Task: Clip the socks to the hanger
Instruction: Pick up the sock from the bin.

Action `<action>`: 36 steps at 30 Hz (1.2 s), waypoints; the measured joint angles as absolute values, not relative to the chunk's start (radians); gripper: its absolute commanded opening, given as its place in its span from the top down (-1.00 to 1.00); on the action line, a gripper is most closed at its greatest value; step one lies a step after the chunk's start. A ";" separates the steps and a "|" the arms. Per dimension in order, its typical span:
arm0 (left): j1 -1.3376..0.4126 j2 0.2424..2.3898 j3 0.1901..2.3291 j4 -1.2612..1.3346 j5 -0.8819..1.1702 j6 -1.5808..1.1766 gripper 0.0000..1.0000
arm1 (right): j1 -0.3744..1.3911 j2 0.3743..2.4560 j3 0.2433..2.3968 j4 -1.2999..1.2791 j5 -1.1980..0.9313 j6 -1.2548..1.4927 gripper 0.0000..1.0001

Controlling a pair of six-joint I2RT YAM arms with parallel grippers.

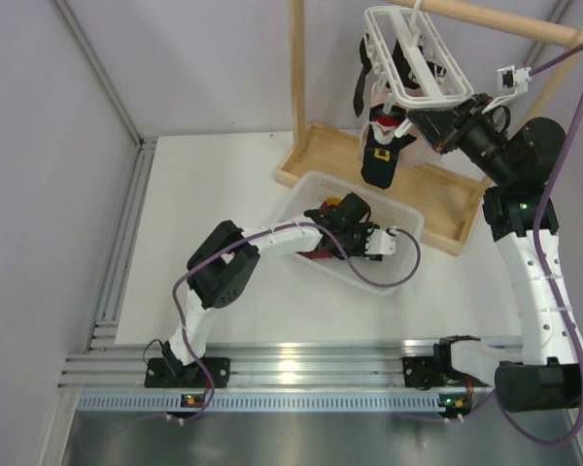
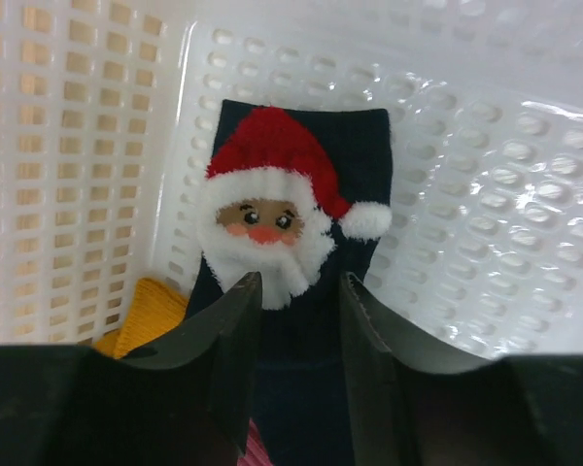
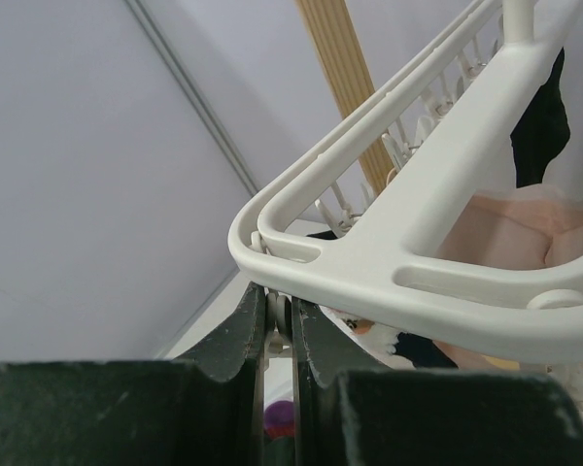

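Left tool (image 2: pixel 296 325), jaws apart, hangs over the Santa sock (image 2: pixel 272 214) in the basket (image 2: pixel 486 194). I'd drop straight and pinch the dark fabric between its tips. Right tool (image 3: pixel 277 301) is clamped on a peg (image 3: pixel 275 340) under the hanger (image 3: pixel 418 252).

A white slotted basket (image 1: pixel 304 191) sits on the white table (image 1: pixel 194 184), just in front of the base of a wooden rack (image 1: pixel 296 87). The rack's post stands upright, and its top bar runs off to the right. In the right wrist view a pale pink garment (image 3: pixel 496 238) shows below and right of the post. Aluminium rails (image 1: pixel 291 367) line the table's near edge.
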State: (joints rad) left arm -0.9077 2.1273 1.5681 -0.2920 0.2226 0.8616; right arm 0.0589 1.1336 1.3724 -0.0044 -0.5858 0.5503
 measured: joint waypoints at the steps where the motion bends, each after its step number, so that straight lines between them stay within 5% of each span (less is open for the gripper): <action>1: -0.908 2.127 1.578 -0.305 0.233 0.859 0.11 | 0.058 1.134 1.372 -0.005 -0.586 0.550 1.00; 24: -0.905 2.121 1.774 -0.523 0.517 0.889 -0.46 | 0.058 1.135 1.372 -0.004 -0.591 0.550 1.00; 36: -0.905 2.284 1.821 -0.468 0.584 0.866 -0.41 | 0.057 1.135 1.372 -0.005 -0.590 0.546 1.00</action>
State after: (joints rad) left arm -0.9051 2.2845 1.8210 -0.4683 0.5838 0.8661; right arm 0.0570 1.1355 1.3724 -0.0048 -0.5903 0.5457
